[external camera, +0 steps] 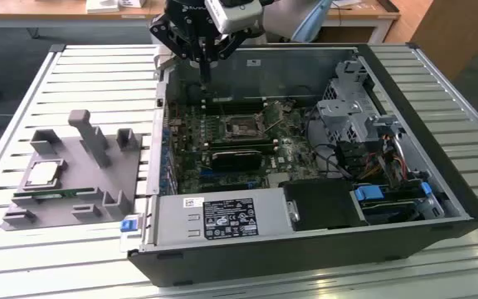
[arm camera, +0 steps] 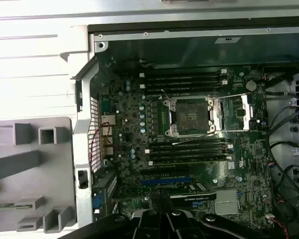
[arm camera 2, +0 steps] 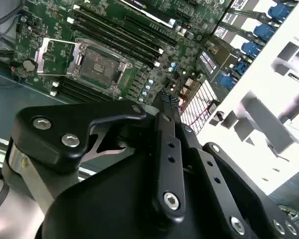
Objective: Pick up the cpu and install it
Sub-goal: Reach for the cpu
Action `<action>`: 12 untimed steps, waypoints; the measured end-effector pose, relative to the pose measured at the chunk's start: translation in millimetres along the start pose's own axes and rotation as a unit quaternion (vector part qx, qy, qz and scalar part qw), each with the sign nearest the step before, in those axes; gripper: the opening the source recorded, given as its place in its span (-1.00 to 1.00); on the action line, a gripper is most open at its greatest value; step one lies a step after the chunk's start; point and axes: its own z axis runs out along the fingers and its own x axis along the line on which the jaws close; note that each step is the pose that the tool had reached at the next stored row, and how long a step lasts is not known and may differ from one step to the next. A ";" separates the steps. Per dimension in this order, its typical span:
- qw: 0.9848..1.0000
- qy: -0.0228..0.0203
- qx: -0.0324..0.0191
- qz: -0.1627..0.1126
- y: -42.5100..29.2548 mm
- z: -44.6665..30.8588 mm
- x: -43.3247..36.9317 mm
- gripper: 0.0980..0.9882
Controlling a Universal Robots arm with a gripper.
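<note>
Pincer (external camera: 203, 93) closed narrow, empty, over the open case (external camera: 305, 261); cpu (external camera: 44, 173) lies on the tray (external camera: 116, 177)

Shiny metal tops the cpu (external camera: 44, 172); the tray (external camera: 98, 180) is matt grey plastic, the case (external camera: 293, 70) dull grey metal, the tool (arm camera 2: 168, 98) smooth black.

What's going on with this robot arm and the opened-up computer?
A robot arm is partway through fitting a cpu into an open computer case. Its gripper hangs over the motherboard, its fingers shut on nothing. The cpu lies on the grey tray outside the case, at the exterior view's left. The socket on the motherboard is open and empty.
</note>
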 end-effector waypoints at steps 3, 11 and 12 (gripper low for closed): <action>1.000 0.000 0.000 0.000 0.0 0.0 0.0 -0.98; 1.000 0.000 0.000 0.000 -0.3 -0.1 3.6 -0.98; 1.000 0.000 0.000 0.000 -0.3 -0.1 4.3 -0.98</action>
